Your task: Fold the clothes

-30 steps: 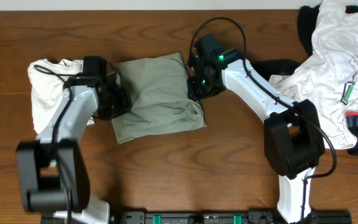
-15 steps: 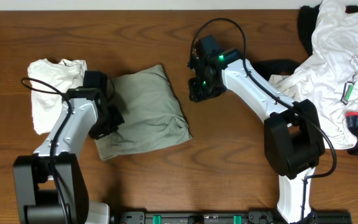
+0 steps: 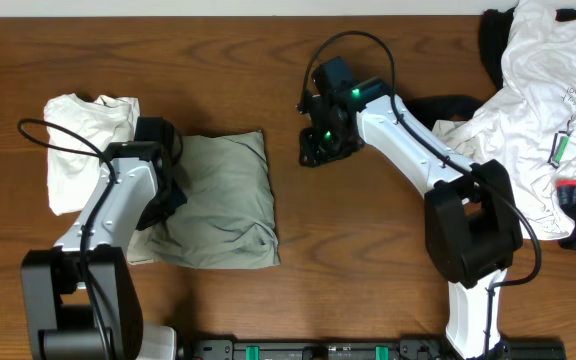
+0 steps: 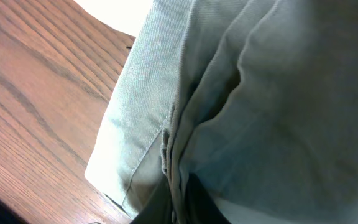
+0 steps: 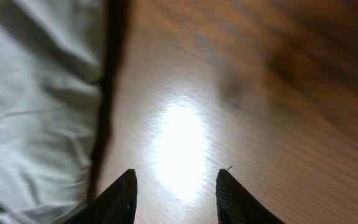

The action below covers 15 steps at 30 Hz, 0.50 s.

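A folded sage-green garment (image 3: 218, 200) lies on the wooden table left of centre, and it fills the left wrist view (image 4: 260, 99). My left gripper (image 3: 166, 195) is shut on its left edge, the fabric pinched between the fingers (image 4: 179, 196). My right gripper (image 3: 313, 152) hangs open and empty over bare wood, right of the garment. Its two dark fingertips (image 5: 174, 186) show above the table, with the garment's edge (image 5: 36, 99) at the left.
A folded white garment (image 3: 78, 140) lies at the far left beside the green one. A heap of white and dark clothes (image 3: 538, 110) fills the right end of the table. Bare wood lies between the green garment and the heap.
My left gripper has dragged the green garment left and toward the front edge. My right gripper now stands open over bare wood.
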{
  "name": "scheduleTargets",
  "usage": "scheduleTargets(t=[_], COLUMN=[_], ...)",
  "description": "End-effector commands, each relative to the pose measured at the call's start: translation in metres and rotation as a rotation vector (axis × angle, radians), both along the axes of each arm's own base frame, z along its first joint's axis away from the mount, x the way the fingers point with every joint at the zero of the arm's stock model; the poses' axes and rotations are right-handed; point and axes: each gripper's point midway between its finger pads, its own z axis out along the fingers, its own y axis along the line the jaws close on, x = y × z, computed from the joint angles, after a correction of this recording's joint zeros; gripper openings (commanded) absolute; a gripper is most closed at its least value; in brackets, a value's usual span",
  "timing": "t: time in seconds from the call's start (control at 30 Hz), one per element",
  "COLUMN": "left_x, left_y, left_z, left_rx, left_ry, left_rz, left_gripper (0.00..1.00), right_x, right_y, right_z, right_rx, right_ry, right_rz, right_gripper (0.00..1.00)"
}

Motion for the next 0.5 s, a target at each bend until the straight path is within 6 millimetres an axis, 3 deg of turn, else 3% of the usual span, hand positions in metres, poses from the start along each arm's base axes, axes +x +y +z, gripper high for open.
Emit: scheduleTargets(t=[0.0,0.13,0.27,0.47], left_x=[-0.006,-0.01,-0.012,-0.012], left_y=[0.01,0.01,0.01,0.01], left_z=[-0.009,-0.022,-0.027,-0.027], left_rx=[0.054,0.053,0.052,0.052], left_ry=[0.043,0.094,0.116,0.118], left_rz=[0.027,0.025,0.025,0.024], left_gripper=[0.13,0.17,0.31,0.34], right_x=[-0.016,-0.027,-0.038,-0.033], right_y=[0.026,0.038,0.054,0.085], right_z=[0.024,0.025,0.028,0.035], right_rx=[0.115,0.138,0.168,0.217], right_ry=[-0.01,-0.007,-0.02,-0.129], right_rz=[0.125,0.18,0.248,0.311], right_gripper=[0.44,0.45,0.45,0.41])
